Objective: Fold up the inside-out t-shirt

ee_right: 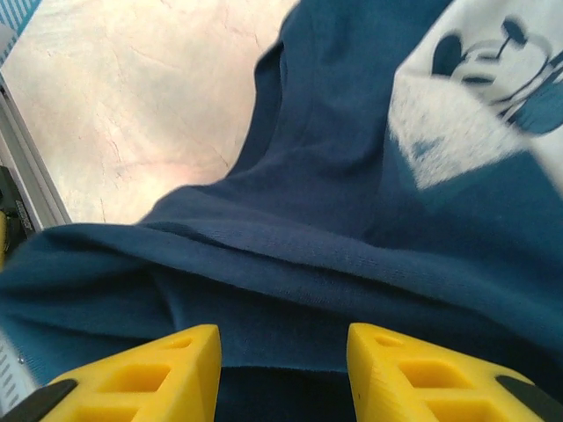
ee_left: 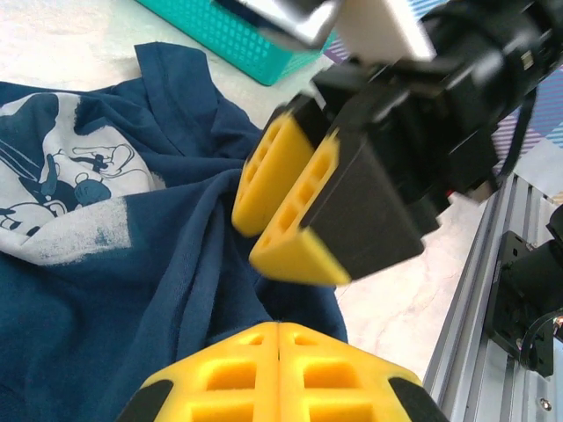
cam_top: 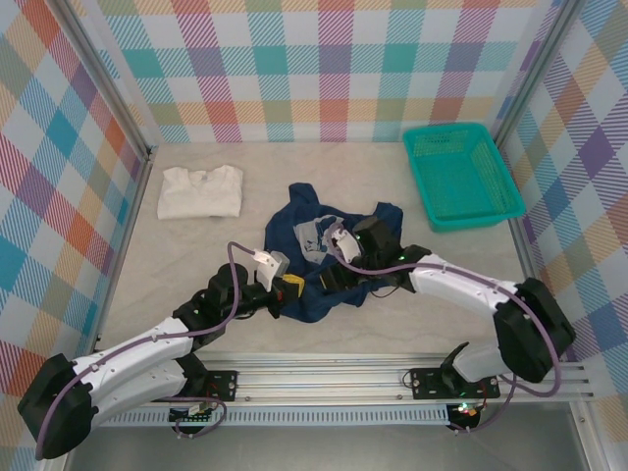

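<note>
Top external view, nearest first: the aluminium rail (cam_top: 343, 378) runs along the near edge of the tabletop (cam_top: 167, 280). From it both arms lean inward and meet over the near hem of the inside-out t-shirt (cam_top: 294, 211). The shirt lies crumpled at the middle of the tabletop, with a strip of bare surface between its hem and the rail. The left end effector (ee_left: 278, 352) has its yellow fingers pressed flat together with no gap. In the left wrist view navy cloth runs up to and under them, but whether a fold is pinched there cannot be told. Just beyond it, close alongside, the right end effector (ee_right: 281, 352) has its fingers parted. A ridge of navy cloth lies across just ahead of the gap, and nothing is clamped between them. Farther on, the shirt's faded grey cartoon print (ee_left: 62, 185) sits bunched among folds, and the far edge of the cloth is ragged and uneven. Bare tabletop opens wide to the left of the shirt and more narrowly to its right. At the far left a white folded shirt (cam_top: 200, 191) lies well apart from the navy one. At the far right a teal basket (cam_top: 417, 182) sits by the right wall, near the navy shirt's far right corner but not touching it. Plaid walls (cam_top: 324, 69) close in the left, right and far sides.
</note>
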### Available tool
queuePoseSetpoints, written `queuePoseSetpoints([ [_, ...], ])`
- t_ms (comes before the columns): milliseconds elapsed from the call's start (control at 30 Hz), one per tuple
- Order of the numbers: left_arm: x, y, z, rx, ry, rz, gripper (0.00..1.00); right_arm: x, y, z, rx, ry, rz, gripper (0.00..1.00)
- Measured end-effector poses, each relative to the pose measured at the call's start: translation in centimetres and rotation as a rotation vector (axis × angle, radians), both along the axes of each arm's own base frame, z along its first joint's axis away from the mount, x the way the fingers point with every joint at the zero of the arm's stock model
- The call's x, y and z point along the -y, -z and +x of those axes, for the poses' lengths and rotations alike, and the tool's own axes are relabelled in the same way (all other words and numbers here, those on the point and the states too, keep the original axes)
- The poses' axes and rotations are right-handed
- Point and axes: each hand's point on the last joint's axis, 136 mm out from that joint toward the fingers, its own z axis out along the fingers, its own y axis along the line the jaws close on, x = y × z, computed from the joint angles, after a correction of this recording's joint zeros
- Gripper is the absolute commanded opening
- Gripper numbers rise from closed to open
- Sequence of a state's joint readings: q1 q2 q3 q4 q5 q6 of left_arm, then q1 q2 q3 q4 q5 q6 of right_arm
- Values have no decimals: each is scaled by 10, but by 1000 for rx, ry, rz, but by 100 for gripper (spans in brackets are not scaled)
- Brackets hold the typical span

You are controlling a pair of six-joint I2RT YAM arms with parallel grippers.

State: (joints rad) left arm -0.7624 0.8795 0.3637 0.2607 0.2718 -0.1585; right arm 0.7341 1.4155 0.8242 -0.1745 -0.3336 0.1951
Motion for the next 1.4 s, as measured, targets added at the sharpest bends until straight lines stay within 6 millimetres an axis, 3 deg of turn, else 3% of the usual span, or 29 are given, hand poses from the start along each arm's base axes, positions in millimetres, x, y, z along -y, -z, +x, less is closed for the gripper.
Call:
queuePoseSetpoints([
  [233,-1,1,0,-3,0,14,0,-19,31,-8,-77,-28,-14,57],
  [267,-1,0,0,1,0,14,0,-21,38,-9,-91,-29,-27,53],
  [400,-3,-3,-1,9,-5,10,0,-25,63,-4,-122,-8,-81,13],
  [467,-5,-4,-1,14,-14,14,0,-26,65,1,-110,3,-88,1],
  [600,-13,-5,1,26,-49,19,0,-25,41,15,-61,29,-46,0],
  [867,-28,23,2,-15,-118,75,0,1,-57,40,33,92,195,0],
  [1000,-32,31,2,-27,-135,92,0,7,-80,36,25,80,265,0],
  [1067,-33,31,1,-24,-140,91,0,6,-77,33,23,71,252,12],
  [1167,-35,30,1,-23,-146,89,0,-4,-55,20,6,35,178,37],
  [1400,-35,30,1,-23,-146,90,0,-31,29,-9,-81,-36,-36,60],
])
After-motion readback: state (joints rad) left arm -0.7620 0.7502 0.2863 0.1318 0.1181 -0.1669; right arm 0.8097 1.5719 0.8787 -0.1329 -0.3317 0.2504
